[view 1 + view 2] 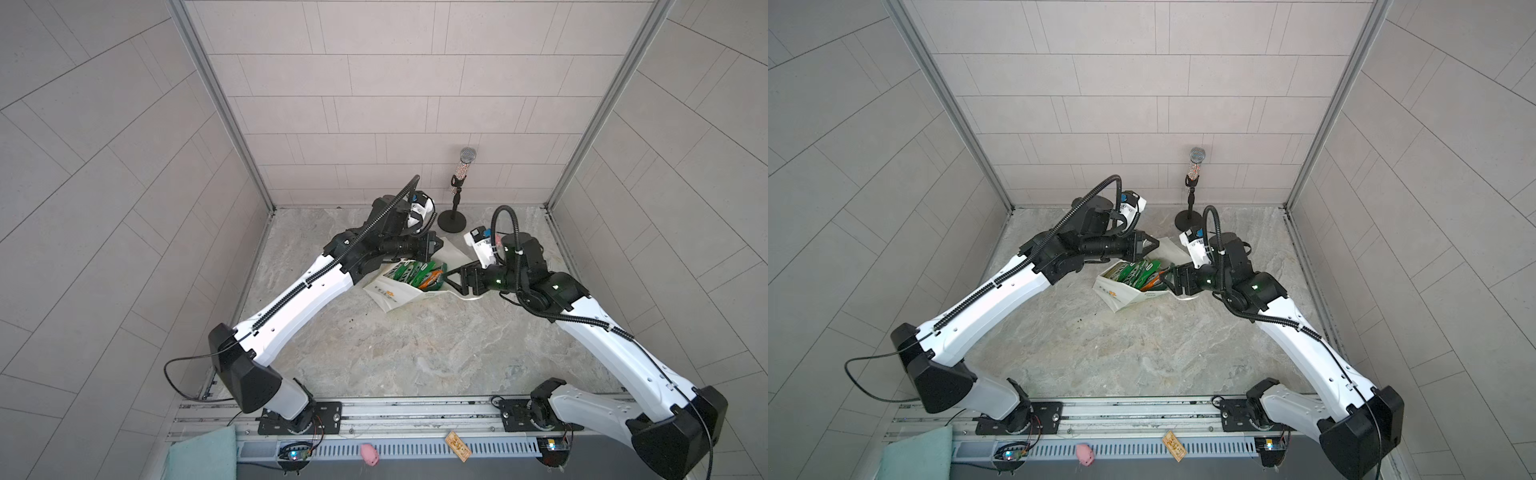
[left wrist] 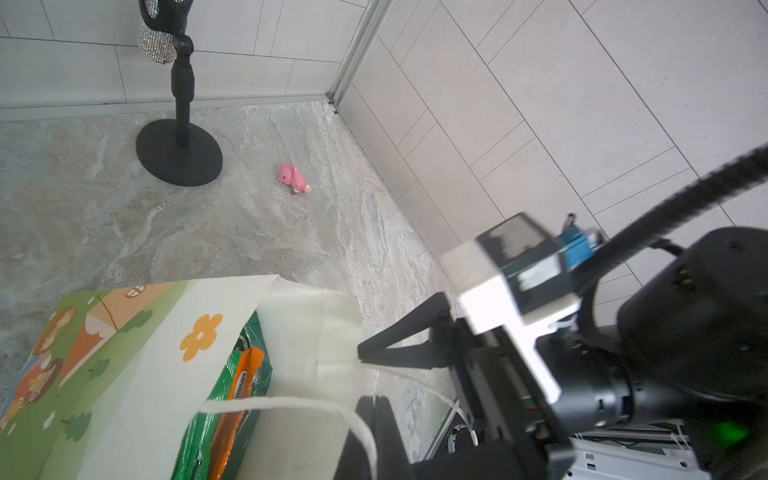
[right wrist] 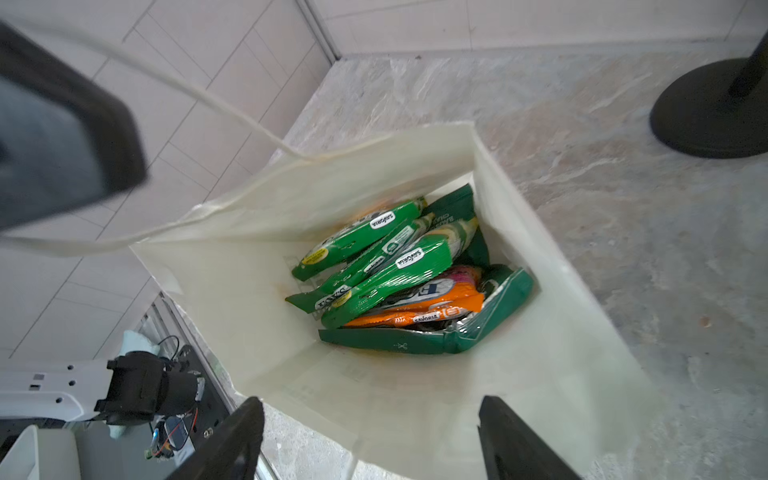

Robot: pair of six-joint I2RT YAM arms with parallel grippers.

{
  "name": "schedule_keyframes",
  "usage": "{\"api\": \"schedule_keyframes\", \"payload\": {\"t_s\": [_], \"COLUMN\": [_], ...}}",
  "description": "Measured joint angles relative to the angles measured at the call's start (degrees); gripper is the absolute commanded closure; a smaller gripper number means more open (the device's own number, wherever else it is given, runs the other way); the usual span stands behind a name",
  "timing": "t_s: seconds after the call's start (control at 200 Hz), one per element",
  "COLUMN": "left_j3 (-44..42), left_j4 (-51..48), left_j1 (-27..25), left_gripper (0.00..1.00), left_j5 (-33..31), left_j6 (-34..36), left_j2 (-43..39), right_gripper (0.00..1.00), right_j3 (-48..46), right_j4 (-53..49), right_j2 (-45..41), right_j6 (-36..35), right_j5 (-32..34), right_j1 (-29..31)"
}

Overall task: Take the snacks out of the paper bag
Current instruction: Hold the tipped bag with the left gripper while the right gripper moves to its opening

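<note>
Marble tabletop, wide open stretch beside paper bag, right gripper at rim

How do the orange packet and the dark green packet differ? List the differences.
The orange packet is small; the dark green packet is clearly larger. The orange packet lies on top; the dark green packet lies under it. The orange packet bears a white label; the dark green packet shows a scissors mark. Both are inside the bag.
</note>
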Motion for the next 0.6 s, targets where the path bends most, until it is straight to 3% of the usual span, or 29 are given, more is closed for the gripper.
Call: {"api": "schedule_keyframes", "payload": {"t_s": [0.235, 0.6], "left_j3": [-0.48, -5.42], "left_j4": [1.01, 3.78], "left_j1": [-1.68, -5.38], "left_gripper": [1.00, 1.00], "left_j5": [-0.07, -0.81], "left_j6": [-1.22, -4.37], "left_j2": [-0.07, -1.29], "right_gripper": [0.28, 0.28], "right_j3": [-3.34, -13.09], "right_j4": [0.42, 1.11], "right_j2": [3.15, 0.50], "right_j6": [0.02, -0.44], "right_j5": [4.17, 13.73], "right_j1": [0.72, 1.40]}}
